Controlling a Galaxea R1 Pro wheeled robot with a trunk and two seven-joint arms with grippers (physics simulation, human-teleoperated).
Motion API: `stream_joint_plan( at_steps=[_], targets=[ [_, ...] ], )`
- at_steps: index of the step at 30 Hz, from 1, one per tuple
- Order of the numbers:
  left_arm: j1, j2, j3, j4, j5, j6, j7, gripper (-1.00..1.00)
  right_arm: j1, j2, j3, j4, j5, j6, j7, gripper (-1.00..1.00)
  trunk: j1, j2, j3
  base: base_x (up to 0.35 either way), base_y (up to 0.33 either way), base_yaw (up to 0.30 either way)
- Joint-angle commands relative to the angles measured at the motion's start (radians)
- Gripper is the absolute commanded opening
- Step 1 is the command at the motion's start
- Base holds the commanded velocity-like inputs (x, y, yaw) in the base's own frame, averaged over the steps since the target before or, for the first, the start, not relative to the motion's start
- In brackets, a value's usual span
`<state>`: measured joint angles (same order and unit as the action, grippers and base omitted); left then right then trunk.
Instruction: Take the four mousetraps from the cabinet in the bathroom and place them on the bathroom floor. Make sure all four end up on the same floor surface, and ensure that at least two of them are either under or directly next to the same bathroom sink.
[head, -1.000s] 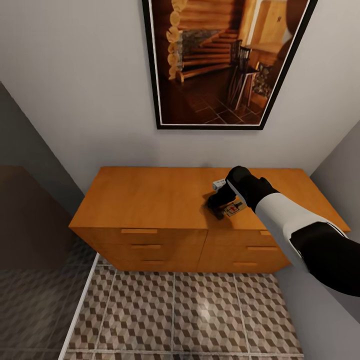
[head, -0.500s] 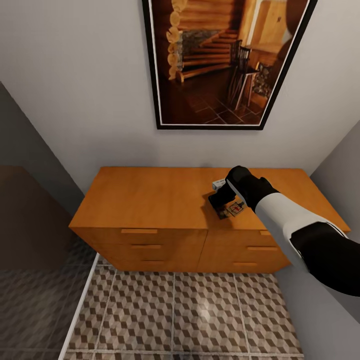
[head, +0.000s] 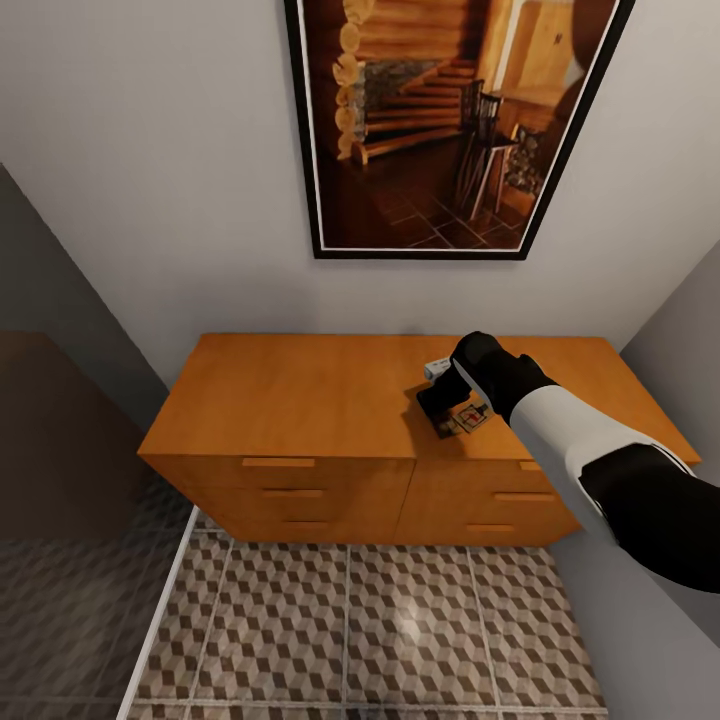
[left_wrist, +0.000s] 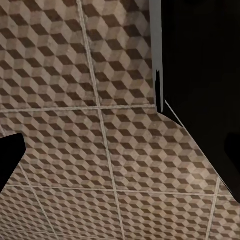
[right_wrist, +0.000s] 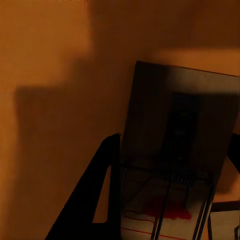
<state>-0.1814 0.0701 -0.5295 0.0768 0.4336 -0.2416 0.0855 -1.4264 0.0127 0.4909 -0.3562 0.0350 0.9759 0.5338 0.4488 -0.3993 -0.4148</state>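
Note:
The orange-brown cabinet (head: 300, 400) stands against the wall, drawers closed. On its top, right of centre, lies a small brown mousetrap (head: 470, 417) with a red spot. My right gripper (head: 450, 412) reaches down onto it. The right wrist view shows the mousetrap (right_wrist: 175, 150) filling the gap of my right gripper (right_wrist: 172, 195), one dark finger (right_wrist: 97, 200) against its edge; the trap still rests on the wood. My left gripper (left_wrist: 120, 165) hangs open over the cube-patterned bathroom floor (left_wrist: 100, 75), nothing between its fingers. The same floor (head: 380, 620) lies before the cabinet. The sink is out of view.
A large framed picture (head: 450, 120) hangs above the cabinet. Grey walls close in on both sides, the right one (head: 690, 330) near my right arm. A white threshold strip (head: 160, 620) edges the tiles at the left, with darker flooring beyond.
My right gripper's fingers closed in on the mousetrap, nudging it slightly toward the gripper. In the last half second nothing has moved.

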Motion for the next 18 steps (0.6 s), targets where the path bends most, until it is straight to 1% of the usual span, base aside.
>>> stream_joint_plan(
  at_steps=[1, 5, 8, 18],
  targets=[
    [-0.001, -0.001, -0.009, 0.003, 0.007, -0.005, 0.000, 1.00, 0.009, -0.001, 0.002, -0.001, -0.009, 0.003, 0.005, -1.00, 0.001, -0.001, -0.002, 0.000, 0.000, 0.000],
    [-0.001, -0.001, -0.009, 0.003, 0.007, -0.005, 0.000, 1.00, 0.009, 0.000, 0.002, -0.003, -0.008, 0.003, 0.005, -1.00, 0.001, -0.001, -0.002, 0.000, 0.000, 0.000],
    [-0.001, -0.001, -0.009, 0.003, 0.007, -0.005, 0.000, 1.00, 0.009, 0.008, 0.000, -0.006, -0.007, 0.003, 0.005, -1.00, 0.001, -0.001, -0.002, 0.000, 0.000, 0.000],
    [-0.001, -0.001, -0.009, 0.003, 0.007, -0.005, 0.000, 1.00, 0.009, 0.012, 0.000, -0.102, -0.006, 0.006, 0.005, -1.00, 0.001, -0.001, -0.002, 0.000, 0.000, 0.000]
  ],
)
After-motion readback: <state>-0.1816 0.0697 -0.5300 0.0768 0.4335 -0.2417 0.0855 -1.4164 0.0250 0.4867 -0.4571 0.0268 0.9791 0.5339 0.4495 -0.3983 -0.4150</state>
